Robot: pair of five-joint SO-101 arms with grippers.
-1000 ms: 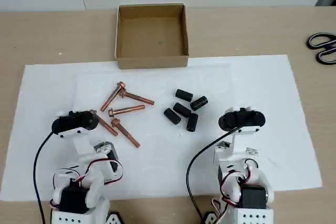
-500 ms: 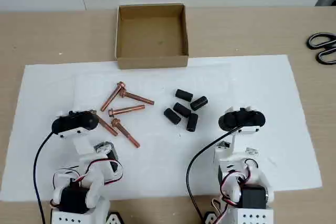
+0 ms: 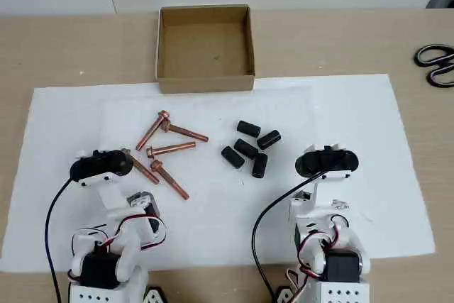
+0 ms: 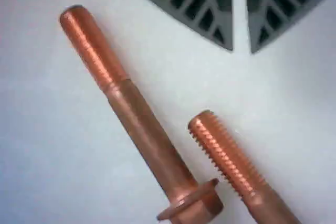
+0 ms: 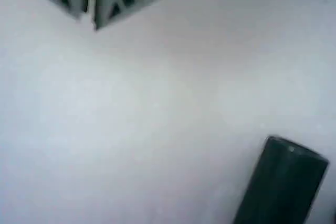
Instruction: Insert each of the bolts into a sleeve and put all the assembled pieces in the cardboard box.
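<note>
left tool clenched empty, bolts just beside; right tool clenched empty, sleeve apart.

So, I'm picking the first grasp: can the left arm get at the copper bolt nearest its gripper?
Probably yes. The left gripper sits beside that bolt, which lies flat on the paper with nothing over it. A second bolt lies close to its head end, so grip mid-shank.
</note>
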